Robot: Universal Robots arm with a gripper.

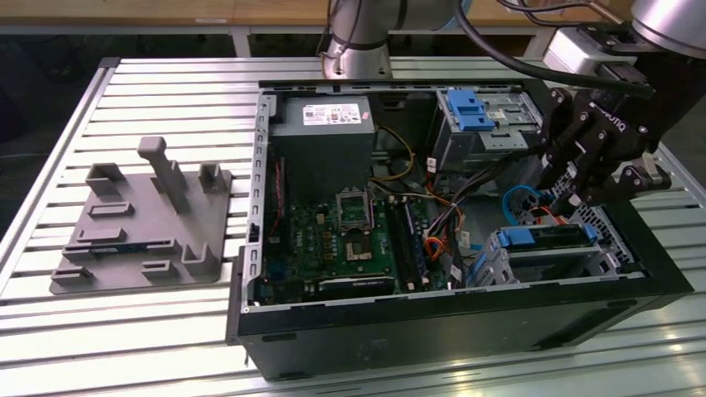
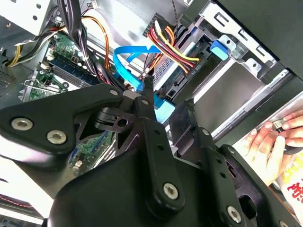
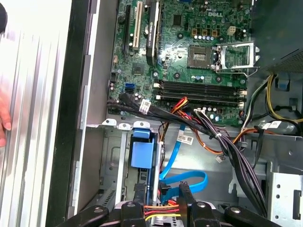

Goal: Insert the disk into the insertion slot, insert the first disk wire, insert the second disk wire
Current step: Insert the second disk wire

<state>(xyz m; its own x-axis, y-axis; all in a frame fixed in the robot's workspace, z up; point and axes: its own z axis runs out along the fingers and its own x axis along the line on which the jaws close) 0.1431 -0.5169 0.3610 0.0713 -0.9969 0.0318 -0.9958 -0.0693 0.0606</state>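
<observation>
The disk [image 1: 548,238], silver in its blue frame [image 3: 142,152], lies in the insertion slot [image 1: 604,248], the silver cage at the case's corner on the exterior view's right. A bundle of red, yellow and black wires [image 2: 166,43] runs to the disk's end. My gripper [image 1: 570,201] hangs over that end. Its black fingers [image 2: 147,101] stand on either side of the end of a looping blue flat cable [image 2: 163,108] and are part open. The blue loop [image 3: 188,178] lies beside the disk.
The open computer case [image 1: 441,318] holds the motherboard [image 3: 199,56], a power supply [image 1: 322,132] and a taller bay with a blue latch [image 1: 472,112]. A grey fixture [image 1: 144,223] lies on the slatted table. A person's hand [image 2: 269,142] rests just outside the case wall.
</observation>
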